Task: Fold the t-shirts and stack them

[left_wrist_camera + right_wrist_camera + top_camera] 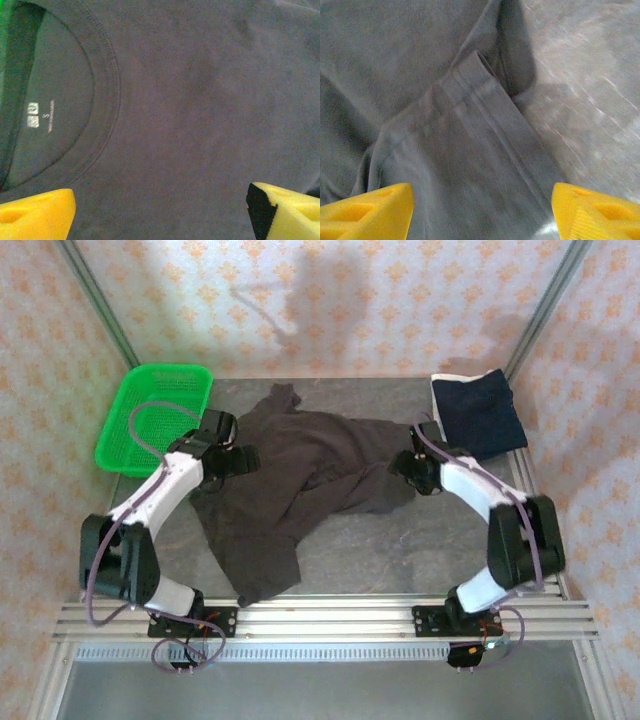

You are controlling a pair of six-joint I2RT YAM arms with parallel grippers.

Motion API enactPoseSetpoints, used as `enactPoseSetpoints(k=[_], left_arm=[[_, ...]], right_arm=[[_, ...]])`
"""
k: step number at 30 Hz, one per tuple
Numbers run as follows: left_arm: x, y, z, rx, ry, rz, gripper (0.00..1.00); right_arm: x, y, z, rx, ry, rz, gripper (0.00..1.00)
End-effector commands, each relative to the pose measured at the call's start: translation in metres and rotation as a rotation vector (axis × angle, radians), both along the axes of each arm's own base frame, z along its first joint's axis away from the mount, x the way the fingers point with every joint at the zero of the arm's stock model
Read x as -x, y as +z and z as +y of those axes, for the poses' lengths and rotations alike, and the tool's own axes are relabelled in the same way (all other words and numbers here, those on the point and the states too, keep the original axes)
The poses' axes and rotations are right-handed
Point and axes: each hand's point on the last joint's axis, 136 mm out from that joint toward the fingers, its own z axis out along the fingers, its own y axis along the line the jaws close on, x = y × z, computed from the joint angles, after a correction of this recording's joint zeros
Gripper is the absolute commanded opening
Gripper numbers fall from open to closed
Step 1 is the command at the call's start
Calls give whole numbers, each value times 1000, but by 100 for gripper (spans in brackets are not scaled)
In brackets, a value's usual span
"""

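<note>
Yellow fingertips [35, 212] of my left gripper [160, 212] stand wide apart with nothing between them; the charcoal-brown t-shirt [200, 100] lies flat beneath them; its ribbed collar [107, 90] curves close ahead of one pad, and a small white size label [34, 121] sits inside the neck. My right gripper [482, 212] is open too, its yellow pads spread above a stitched hem [490, 120] of the same shirt, where the cloth doubles over on itself; bare grey table [590, 100] shows just beside that hem.

From above, the charcoal-brown t-shirt lies rumpled and unfolded across the middle of the table, one part trailing toward my bases; my left gripper hangs over its left edge and my right gripper over its right edge. Past the shirt's far right corner, apart from it, lies the folded navy t-shirt [478, 412], a thin white edge [450, 378] peeking out along its far side. Past the shirt's far left corner, near but not touching, sits the green mesh basket [155, 415].
</note>
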Motion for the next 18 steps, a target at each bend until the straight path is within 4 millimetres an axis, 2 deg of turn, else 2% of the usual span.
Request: enactPoseSetpoints(k=[1, 5, 8, 13, 15, 18], left_arm=[[-37, -1, 1, -14, 24, -18, 91], [-73, -14, -12, 17, 0, 2, 91], [-96, -35, -21, 33, -20, 48, 91], [-129, -65, -30, 50, -23, 97, 87], [-142, -74, -31, 45, -13, 111, 83], [-154, -87, -34, 48, 3, 142, 81]], right_arm=[[-38, 4, 0, 58, -2, -42, 72], [-56, -25, -2, 113, 2, 54, 61], [-60, -34, 4, 85, 6, 76, 50], [-61, -25, 6, 90, 25, 77, 15], [-61, -16, 3, 107, 34, 73, 3], [-61, 6, -4, 127, 35, 37, 0]])
